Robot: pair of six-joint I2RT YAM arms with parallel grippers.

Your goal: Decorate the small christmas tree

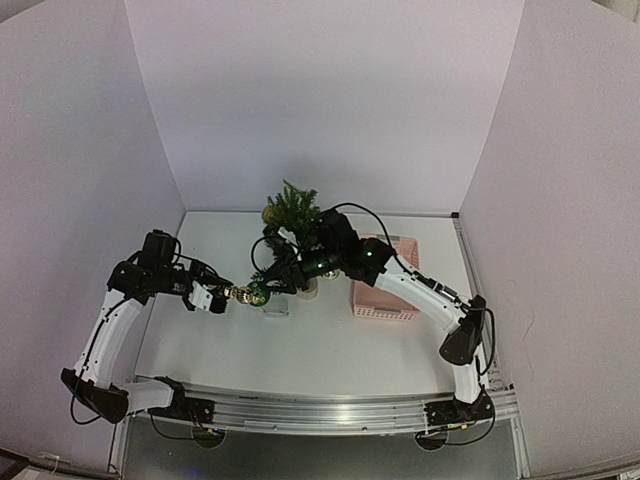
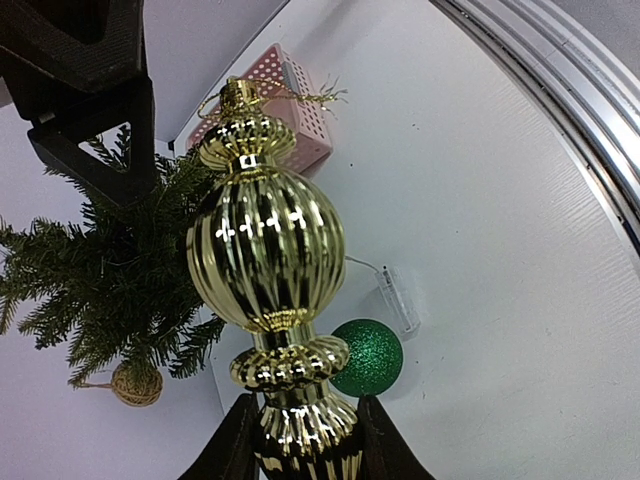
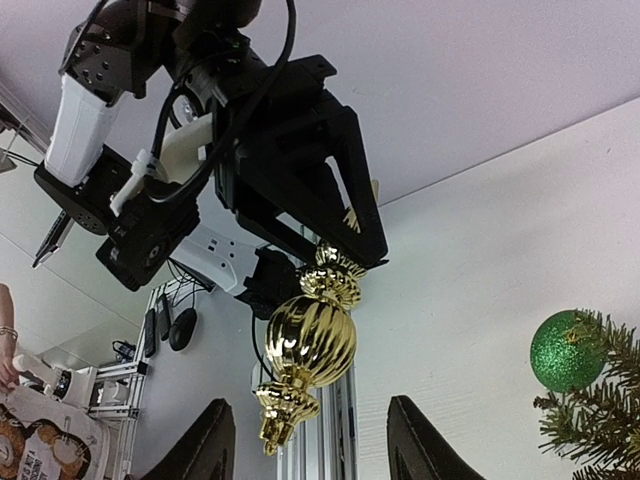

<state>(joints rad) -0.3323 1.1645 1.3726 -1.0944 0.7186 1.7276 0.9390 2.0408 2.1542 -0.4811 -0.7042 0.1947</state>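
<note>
Gripping the gold finial ornament [image 2: 265, 250] by its lower end, cut off below, my left gripper [image 2: 305, 445] is closed on it. My right gripper [image 3: 310, 412] hangs open, empty. Beyond, the small christmas tree [image 2: 110, 270] stands on the white table [image 2: 480, 200], base hard to make out; pale walls [image 1: 320, 100] behind.

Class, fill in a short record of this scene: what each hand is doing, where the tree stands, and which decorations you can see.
left hand: shut on gold ornament, hanging loop at the far end
right hand: open, holding nothing, facing the ornament
tree: upright, beside basket
gold ball: hanging from an upper branch
green ball: by the lower branches; hung or lying, cannot tell
</note>
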